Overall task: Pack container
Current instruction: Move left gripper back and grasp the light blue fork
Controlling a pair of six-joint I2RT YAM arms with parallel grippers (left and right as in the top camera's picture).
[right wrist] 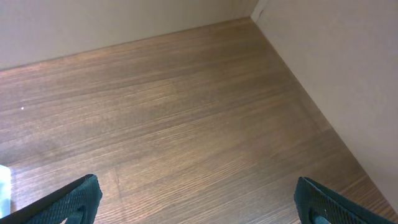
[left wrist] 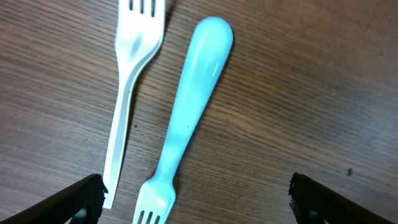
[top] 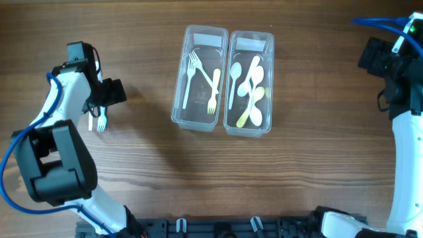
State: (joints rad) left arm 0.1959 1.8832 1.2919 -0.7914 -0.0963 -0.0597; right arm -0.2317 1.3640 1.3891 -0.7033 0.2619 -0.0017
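On the left side of the wooden table [top: 317, 152], the left gripper [left wrist: 194, 186] hangs low over two loose forks, its jaws spread wide and holding nothing; the dark fingers [left wrist: 74, 202] show only at the bottom corners of the wrist view. Between them lie a blue fork [left wrist: 186, 124] and a white fork [left wrist: 134, 81], side by side and pointing opposite ways: the blue one's tines toward the gripper, the white one's tines away from it. The square end of the white fork's handle lies just beside one finger. Neither fork is touched.

At the middle of the table, well apart from the two forks, two clear containers stand long side to long side. The fork container [top: 200, 78], the one nearer the left arm, holds two white forks and a yellow fork [top: 213, 89] lying loosely crossed. The spoon container [top: 249, 82] holds several white spoons and a yellow-green spoon [top: 250, 112] piled together. Both containers are open at the top.

At the far right edge, the right gripper [right wrist: 196, 193] is raised over bare wood, its jaws also spread wide and empty, with a pale wall [right wrist: 336, 68] close alongside.
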